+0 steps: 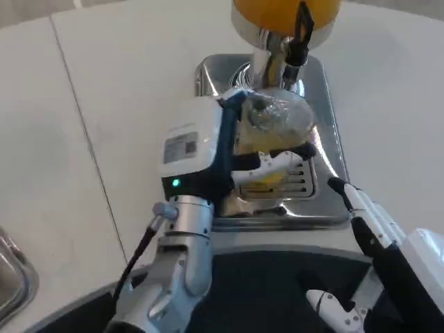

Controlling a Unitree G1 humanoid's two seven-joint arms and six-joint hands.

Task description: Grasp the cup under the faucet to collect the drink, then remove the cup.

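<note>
Yellow drink already fills the cup (pixel 274 128) your left hand (pixel 208 149) grips under the faucet (pixel 295 41); removal remains, while your right hand (pixel 368 222) waits empty, fingers extended.

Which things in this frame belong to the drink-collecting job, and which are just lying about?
Job: left hand gripping the cup; faucet; orange dispenser; drip tray.
Lying about: right hand, holding nothing; metal object at the table's left edge.

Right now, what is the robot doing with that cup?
The robot's left hand grips a clear plastic cup with yellow drink in it, holding it under the faucet of the orange drink dispenser, over the shiny metal drip tray. Its right hand waits open beside the tray, holding nothing.
</note>
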